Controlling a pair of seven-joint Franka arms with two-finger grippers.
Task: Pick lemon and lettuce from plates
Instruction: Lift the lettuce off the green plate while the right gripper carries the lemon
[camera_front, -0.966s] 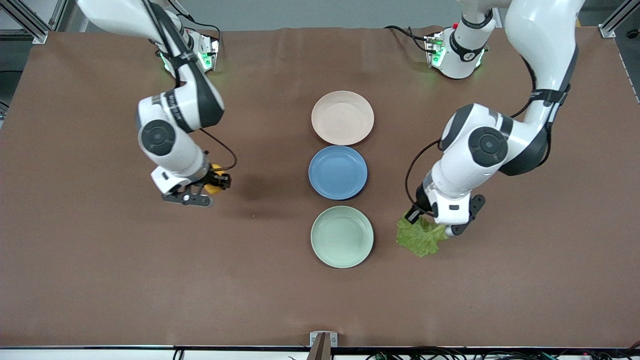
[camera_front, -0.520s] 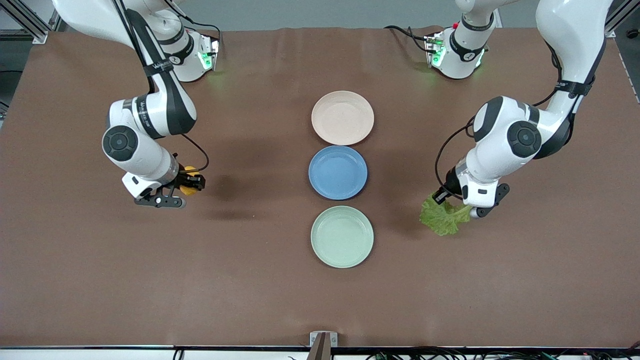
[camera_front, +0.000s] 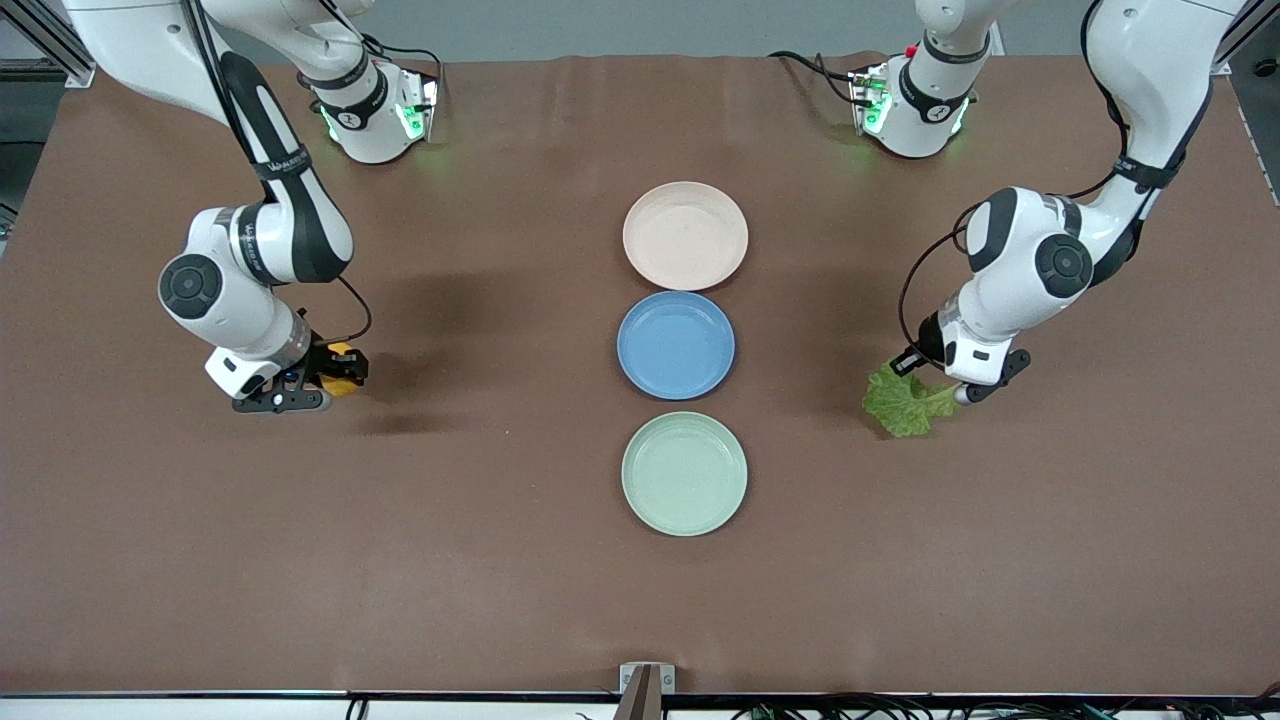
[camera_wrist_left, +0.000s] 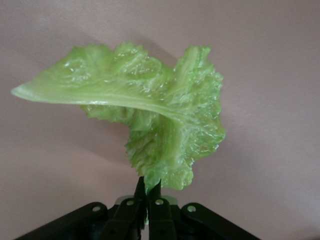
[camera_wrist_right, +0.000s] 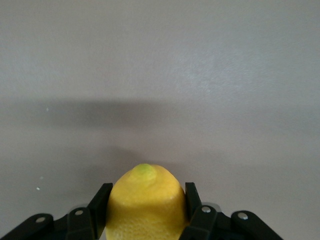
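Yellow lemon (camera_wrist_right: 145, 205) in right claw (camera_front: 318, 378) grip, lettuce (camera_wrist_left: 145, 120) pinched in left claw (camera_front: 952, 385), both over table (camera_front: 500, 580).

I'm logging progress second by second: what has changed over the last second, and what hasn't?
Both arms carried their loads outward from the plates. The right gripper, shut on the lemon, moved toward the right arm's end of the table; the left gripper, shut on the lettuce, moved toward the left arm's end. All three plates stayed empty and unmoved.
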